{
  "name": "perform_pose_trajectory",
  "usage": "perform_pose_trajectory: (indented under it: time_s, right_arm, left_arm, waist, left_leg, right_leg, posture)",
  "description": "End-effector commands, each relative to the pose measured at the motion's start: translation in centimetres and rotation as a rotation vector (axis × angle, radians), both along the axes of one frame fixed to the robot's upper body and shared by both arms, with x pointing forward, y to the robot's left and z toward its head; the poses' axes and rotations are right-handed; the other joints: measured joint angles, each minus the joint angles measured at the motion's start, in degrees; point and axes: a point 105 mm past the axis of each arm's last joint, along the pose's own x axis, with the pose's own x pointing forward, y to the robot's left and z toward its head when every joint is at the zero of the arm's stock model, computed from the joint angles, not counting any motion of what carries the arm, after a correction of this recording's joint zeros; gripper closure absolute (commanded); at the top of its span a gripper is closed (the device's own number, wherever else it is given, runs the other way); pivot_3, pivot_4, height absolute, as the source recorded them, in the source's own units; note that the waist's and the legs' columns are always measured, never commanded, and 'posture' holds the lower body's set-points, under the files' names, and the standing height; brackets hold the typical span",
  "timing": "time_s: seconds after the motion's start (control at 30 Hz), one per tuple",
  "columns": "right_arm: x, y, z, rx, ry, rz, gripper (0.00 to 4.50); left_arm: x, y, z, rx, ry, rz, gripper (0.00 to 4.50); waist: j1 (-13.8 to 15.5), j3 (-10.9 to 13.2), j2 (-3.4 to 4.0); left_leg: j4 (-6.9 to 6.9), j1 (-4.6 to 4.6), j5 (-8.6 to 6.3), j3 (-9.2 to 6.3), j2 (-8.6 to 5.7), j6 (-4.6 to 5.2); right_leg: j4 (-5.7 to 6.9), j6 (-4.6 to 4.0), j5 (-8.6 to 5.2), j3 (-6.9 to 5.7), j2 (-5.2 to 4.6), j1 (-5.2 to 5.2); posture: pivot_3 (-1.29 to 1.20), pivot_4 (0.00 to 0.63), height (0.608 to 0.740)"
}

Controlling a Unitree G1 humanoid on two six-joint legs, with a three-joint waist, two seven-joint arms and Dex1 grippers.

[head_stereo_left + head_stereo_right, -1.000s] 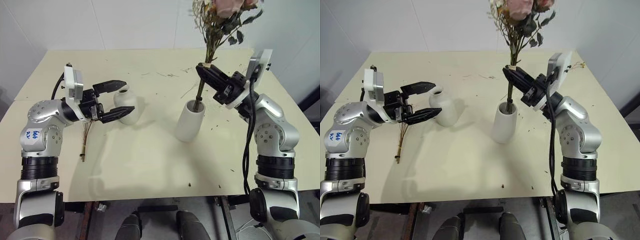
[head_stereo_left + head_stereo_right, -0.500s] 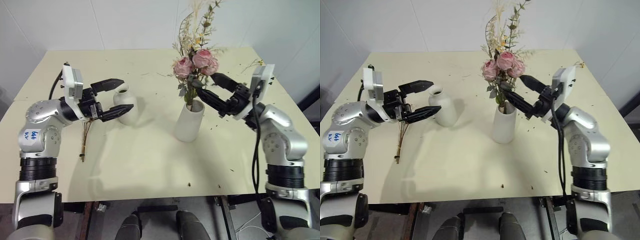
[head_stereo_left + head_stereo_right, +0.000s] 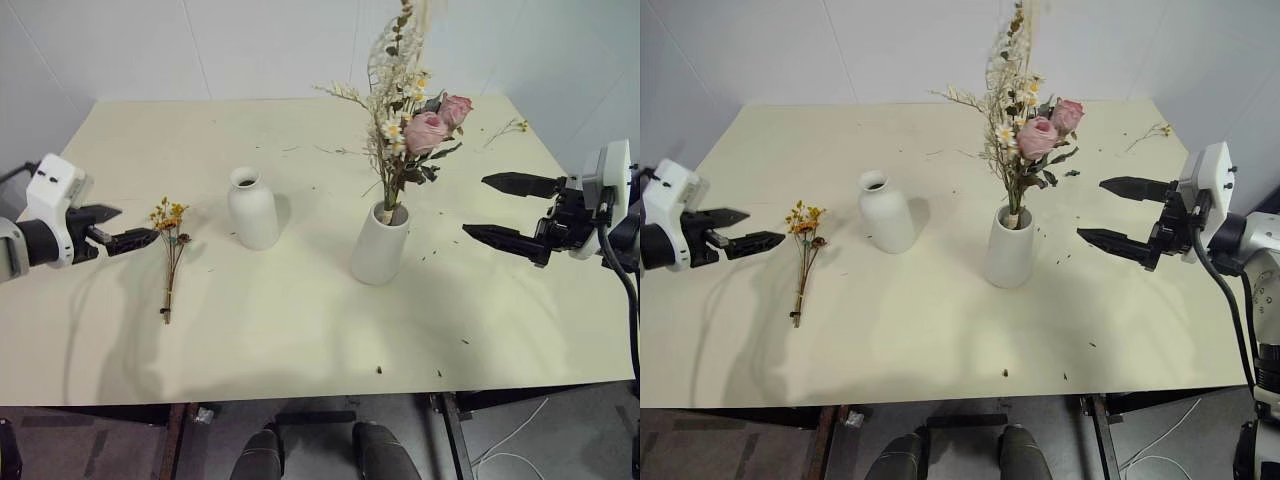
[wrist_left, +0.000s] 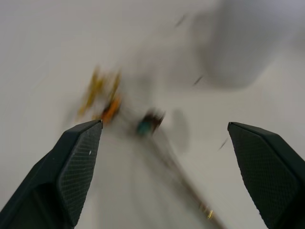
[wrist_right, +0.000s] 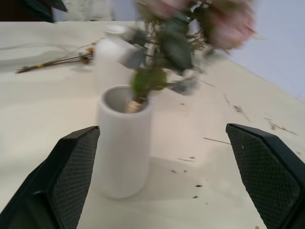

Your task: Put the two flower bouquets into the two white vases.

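The large bouquet of pink roses and cream sprigs (image 3: 408, 110) stands upright in the wide white vase (image 3: 379, 246) at the table's middle. The narrow-necked white vase (image 3: 252, 209) stands to its left with nothing in it. Left of that vase the small bunch of yellow-orange flowers (image 3: 169, 252) lies flat on the table. My left gripper (image 3: 118, 227) hovers open at the left edge, its tips just left of the small bunch's blooms (image 4: 102, 98). Off to the right of the wide vase (image 5: 123, 141), my right gripper (image 3: 508, 211) is open and holds nothing.
Loose twig scraps and crumbs (image 3: 505, 127) lie scattered over the cream table (image 3: 300, 330), mostly at the back and right. White walls close in behind the table and along both sides.
My right gripper let go of the large bouquet, which dropped into the wide vase, and drew back to the right. My left gripper swung left, away from the narrow vase.
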Motion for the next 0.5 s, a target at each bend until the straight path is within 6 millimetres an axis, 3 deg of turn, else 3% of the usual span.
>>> perform_pose_trajectory:
  time_s: [0.03,0.2,0.47,0.5]
  right_arm:
    - [-1.4,1.8,0.5,-0.047,-0.046,0.088,0.03]
    - [-2.5,3.6,-0.2,-0.051,-0.024,0.156,0.03]
    - [-3.9,5.9,-0.8,-0.051,0.011,0.263,0.03]
    - [-3.9,6.0,-0.8,-0.051,0.011,0.271,0.0]
  left_arm:
    - [0.4,-1.3,-1.7,0.003,0.07,0.001,0.0]
    - [1.8,-3.5,-3.7,-0.027,0.114,0.003,0.0]
    - [2.9,-4.8,-6.5,-0.041,0.199,0.067,0.0]
    - [2.8,-5.1,-6.9,-0.046,0.214,0.062,0.19]
  waist:
    - [0.0,0.0,-0.02]
    - [0.3,0.0,-0.07]
    - [0.5,0.0,-0.12]
    - [0.5,0.0,-0.11]
  left_leg:
    - [0.02,-0.01,0.0,0.01,0.0,-0.01]
    - [0.03,-0.05,0.01,0.01,0.01,-0.01]
    - [0.05,-0.08,-0.02,0.0,-0.01,-0.05]
    - [0.07,-0.05,-0.02,-0.01,-0.01,-0.05]
  right_leg:
    - [-0.01,0.0,0.0,0.0,0.0,0.0]
    - [0.02,0.01,0.02,0.0,-0.01,-0.01]
    - [0.02,0.07,0.05,0.0,-0.01,-0.03]
    - [0.04,0.07,0.04,0.0,-0.01,0.0]
  posture:
    - [0.0,0.15,0.74]
    - [0.0,0.15,0.74]
    - [0.0,0.15,0.74]
    - [0.0,0.15,0.74]
